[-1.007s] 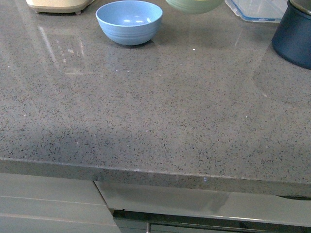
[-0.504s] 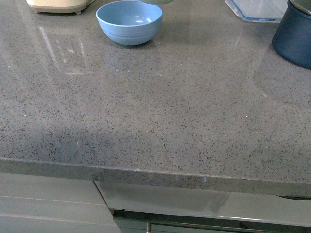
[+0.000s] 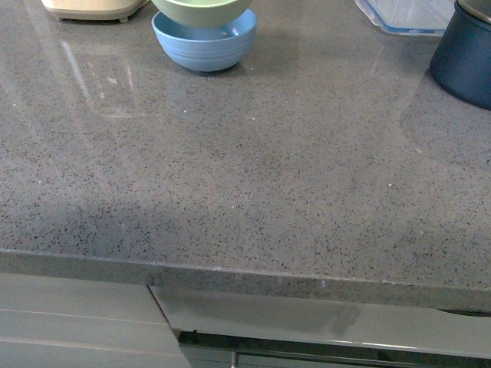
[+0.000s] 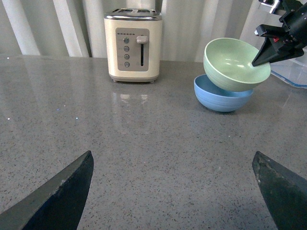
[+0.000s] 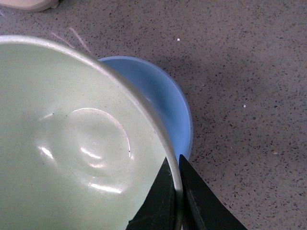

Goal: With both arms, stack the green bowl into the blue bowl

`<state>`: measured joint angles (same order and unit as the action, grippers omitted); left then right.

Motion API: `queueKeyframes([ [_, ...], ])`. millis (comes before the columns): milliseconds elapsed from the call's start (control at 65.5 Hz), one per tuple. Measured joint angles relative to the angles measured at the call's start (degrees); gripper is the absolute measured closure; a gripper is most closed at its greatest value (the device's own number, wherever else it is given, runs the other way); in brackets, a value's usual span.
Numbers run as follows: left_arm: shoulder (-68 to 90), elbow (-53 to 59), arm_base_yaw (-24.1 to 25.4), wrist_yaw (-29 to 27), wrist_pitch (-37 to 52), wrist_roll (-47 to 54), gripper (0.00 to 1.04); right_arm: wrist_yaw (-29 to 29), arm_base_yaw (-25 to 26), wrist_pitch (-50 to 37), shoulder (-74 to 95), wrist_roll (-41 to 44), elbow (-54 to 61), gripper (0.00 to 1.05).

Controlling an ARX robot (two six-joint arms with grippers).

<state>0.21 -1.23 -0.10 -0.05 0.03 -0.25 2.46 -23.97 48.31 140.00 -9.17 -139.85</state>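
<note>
At our 11 o'clock, the right gripper [image 5: 175,165] pinched the rim of the pale mint-green round matte bowl [image 4: 233,64], tilted over the sky-blue round matte bowl [image 4: 221,99], unseated; the left gripper [image 4: 171,155] gaped empty.

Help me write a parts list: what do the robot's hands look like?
Left hand: two dark grey, wedge-shaped fingers tapering to blunt tips. Right hand: matte black, narrow tapered fingers; its black body carries a silvery fitting. A thin black cable loops out beside it; no markings show.

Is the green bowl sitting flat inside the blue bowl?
No, the green bowl hangs tilted over the blue bowl, rim pinched by the right end effector.
</note>
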Motion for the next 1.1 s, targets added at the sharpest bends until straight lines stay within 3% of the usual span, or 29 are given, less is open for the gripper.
queueKeyframes([
  [824,0.0,0.0,0.0,0.0,0.0,0.0,0.07,0.15,-0.9,-1.22,2.23,-0.52,-1.09,1.04],
  [1099,0.0,0.0,0.0,0.0,0.0,0.0,0.07,1.16,-0.87,-2.32,2.14,-1.03,1.03,0.61],
])
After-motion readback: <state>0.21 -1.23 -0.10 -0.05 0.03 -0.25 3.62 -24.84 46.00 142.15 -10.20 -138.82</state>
